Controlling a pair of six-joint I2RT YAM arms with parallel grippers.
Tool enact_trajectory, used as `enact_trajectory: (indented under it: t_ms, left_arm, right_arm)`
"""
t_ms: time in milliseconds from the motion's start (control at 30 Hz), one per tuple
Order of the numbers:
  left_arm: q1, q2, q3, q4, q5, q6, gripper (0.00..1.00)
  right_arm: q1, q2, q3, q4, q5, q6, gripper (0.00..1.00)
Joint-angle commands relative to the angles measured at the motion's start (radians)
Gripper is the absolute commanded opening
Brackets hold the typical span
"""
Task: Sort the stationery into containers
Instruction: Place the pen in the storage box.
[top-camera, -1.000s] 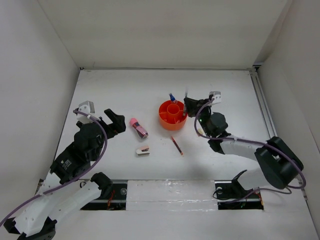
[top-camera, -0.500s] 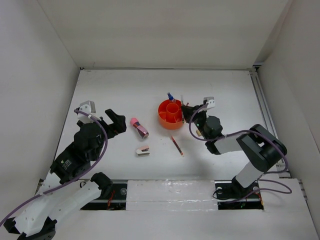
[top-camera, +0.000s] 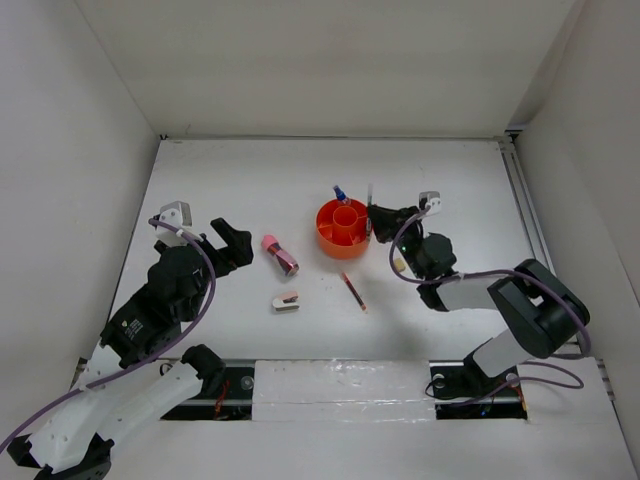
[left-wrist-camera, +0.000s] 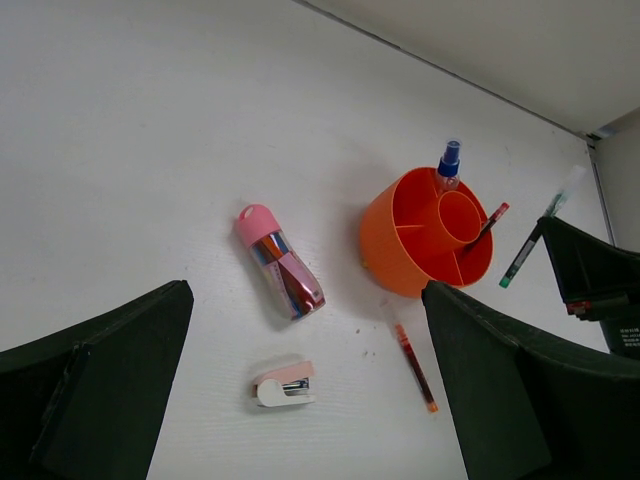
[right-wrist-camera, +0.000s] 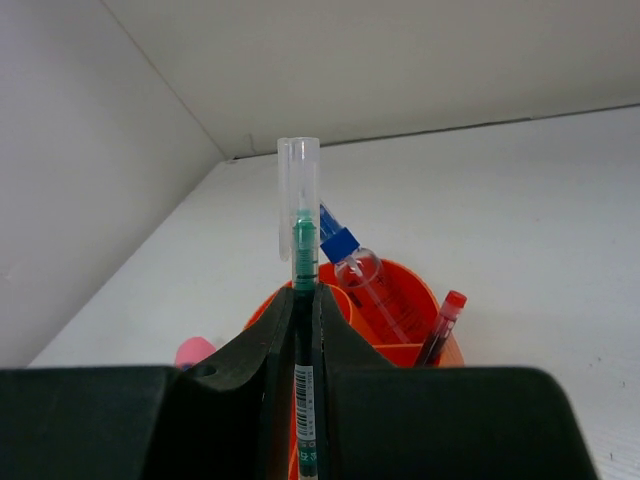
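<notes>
The orange tub (top-camera: 344, 230) stands mid-table and holds a blue-capped bottle (top-camera: 341, 193) and a red pen (left-wrist-camera: 490, 218). My right gripper (top-camera: 374, 213) is shut on a thin dark pen (right-wrist-camera: 300, 250) with a clear cap. It holds the pen upright just right of the tub's rim (right-wrist-camera: 400, 300). A pink-capped tube (top-camera: 278, 255), a white-and-pink stapler (top-camera: 285, 301) and a second red pen (top-camera: 353, 291) lie on the table. My left gripper (top-camera: 230, 250) is open and empty, left of the tube. A small yellowish eraser is in view by my right gripper.
White walls enclose the table on the left, back and right. A metal rail (top-camera: 525, 210) runs along the right edge. The tube (left-wrist-camera: 280, 265), stapler (left-wrist-camera: 283, 383) and loose red pen (left-wrist-camera: 413, 355) lie between my left fingers (left-wrist-camera: 110, 370) in the left wrist view.
My right arm's elbow swung inward and its wrist shifted slightly. The gripper kept the dark pen beside the tub's right rim. The left arm has not moved.
</notes>
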Motion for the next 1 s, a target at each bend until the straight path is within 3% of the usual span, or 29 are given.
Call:
enact_trajectory:
  t_ms: [0, 400, 867, 933, 967]
  left_arm:
    - [0.000, -0.003, -0.011, 0.039, 0.005, 0.016, 0.99]
    - [0.000, -0.003, -0.011, 0.039, 0.005, 0.016, 0.99]
    - [0.000, -0.003, -0.011, 0.039, 0.014, 0.016, 0.99]
    - [0.000, -0.003, -0.011, 0.039, 0.014, 0.016, 0.99]
    - [0.000, -0.003, -0.011, 0.039, 0.014, 0.016, 0.99]
  right_arm:
    - [-0.006, -0.015, 0.038, 0.248, -0.024, 0.007, 0.00]
    - [-0.068, 0.120, 0.147, 0.339, -0.097, 0.016, 0.00]
    - [-0.068, 0.272, 0.107, 0.526, -0.135, 0.025, 0.00]
    - [-0.068, 0.260, 0.107, 0.526, -0.146, 0.034, 0.06]
    - [-0.068, 0.259, 0.107, 0.526, -0.146, 0.034, 0.15]
